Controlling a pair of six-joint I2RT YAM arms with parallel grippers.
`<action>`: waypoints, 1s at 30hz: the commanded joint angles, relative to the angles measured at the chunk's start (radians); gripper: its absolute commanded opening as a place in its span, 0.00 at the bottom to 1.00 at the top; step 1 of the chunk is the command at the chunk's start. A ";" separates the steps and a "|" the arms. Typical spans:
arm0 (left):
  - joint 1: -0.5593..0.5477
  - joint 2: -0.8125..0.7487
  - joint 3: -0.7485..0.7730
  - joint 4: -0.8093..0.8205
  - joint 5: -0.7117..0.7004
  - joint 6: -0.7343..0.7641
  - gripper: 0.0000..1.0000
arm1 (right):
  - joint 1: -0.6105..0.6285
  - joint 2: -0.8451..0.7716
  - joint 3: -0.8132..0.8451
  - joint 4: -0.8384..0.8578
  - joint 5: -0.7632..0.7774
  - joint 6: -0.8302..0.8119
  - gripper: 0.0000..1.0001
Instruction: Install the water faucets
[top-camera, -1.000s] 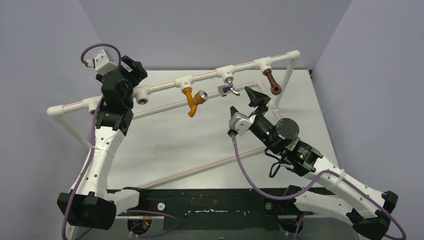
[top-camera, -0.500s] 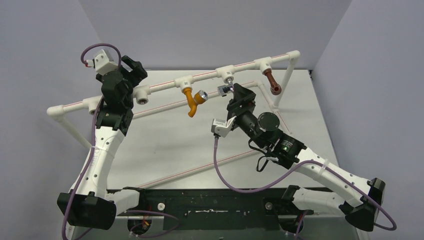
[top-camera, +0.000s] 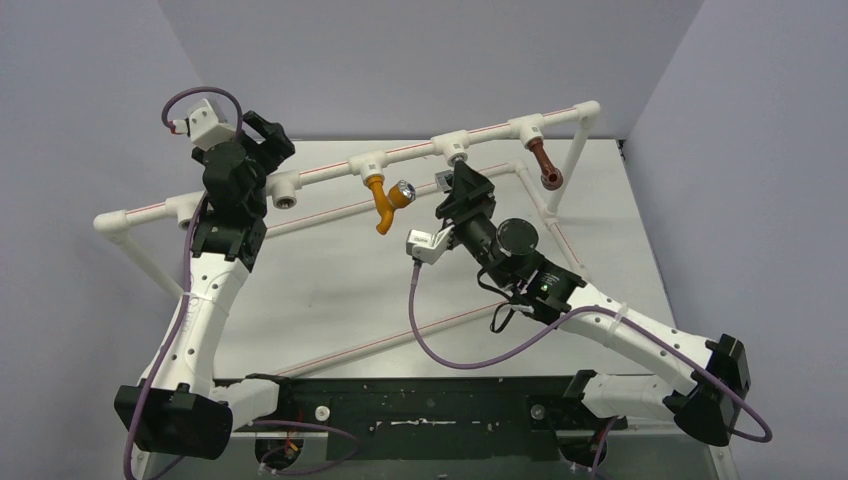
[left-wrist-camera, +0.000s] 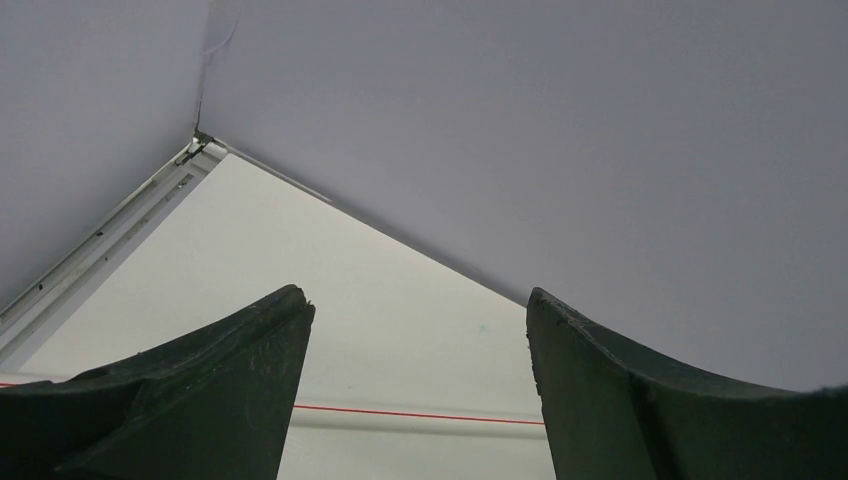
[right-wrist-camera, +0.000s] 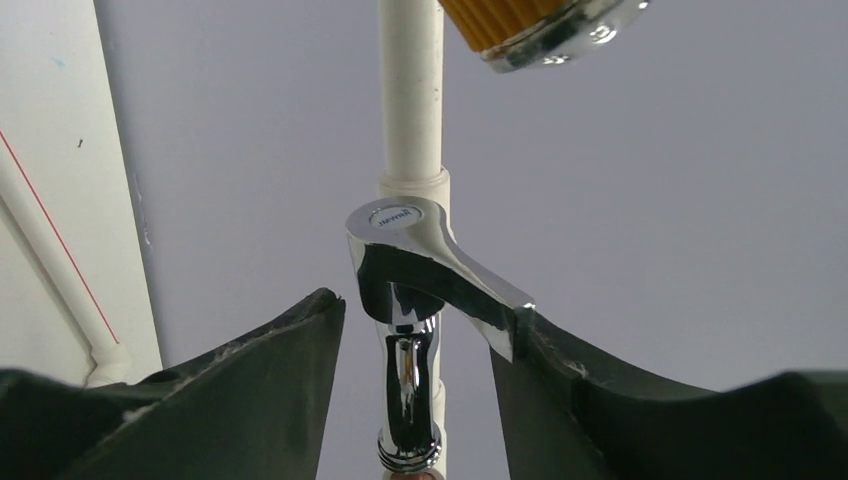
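Observation:
Three water faucets hang from the white pipe rail (top-camera: 490, 132): an orange one (top-camera: 383, 205) with a chrome knob, a brown one (top-camera: 545, 165), and a shiny silver one (right-wrist-camera: 405, 330) between them. My right gripper (top-camera: 458, 185) covers most of the silver faucet in the top view. In the right wrist view the right gripper (right-wrist-camera: 428, 310) straddles it: the lever's end touches the right finger (right-wrist-camera: 600, 400), while a gap separates the left finger (right-wrist-camera: 250, 380) from the body. My left gripper (top-camera: 265, 135) stands open and empty, raised by the rail's left part, near a bare tee socket (top-camera: 285, 188).
The pipe frame has a lower pipe with a red line (top-camera: 330, 208), a diagonal pipe on the table (top-camera: 400, 335) and upright legs (top-camera: 575, 150). Grey walls close in the back and sides. The orange faucet's knob (right-wrist-camera: 540, 25) hangs just left of the right fingers.
My right arm has swung left and up from beside the silver faucet until its jaws straddle it, and they have narrowed. The left arm has not moved.

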 joint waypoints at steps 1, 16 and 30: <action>-0.007 0.071 -0.089 -0.250 0.028 0.008 0.76 | -0.014 0.019 0.041 0.084 0.016 -0.003 0.51; -0.007 0.070 -0.089 -0.250 0.028 0.008 0.76 | -0.022 0.001 -0.021 0.327 0.001 0.372 0.00; -0.006 0.065 -0.090 -0.251 0.024 0.009 0.76 | -0.026 -0.035 -0.123 0.776 0.250 1.249 0.00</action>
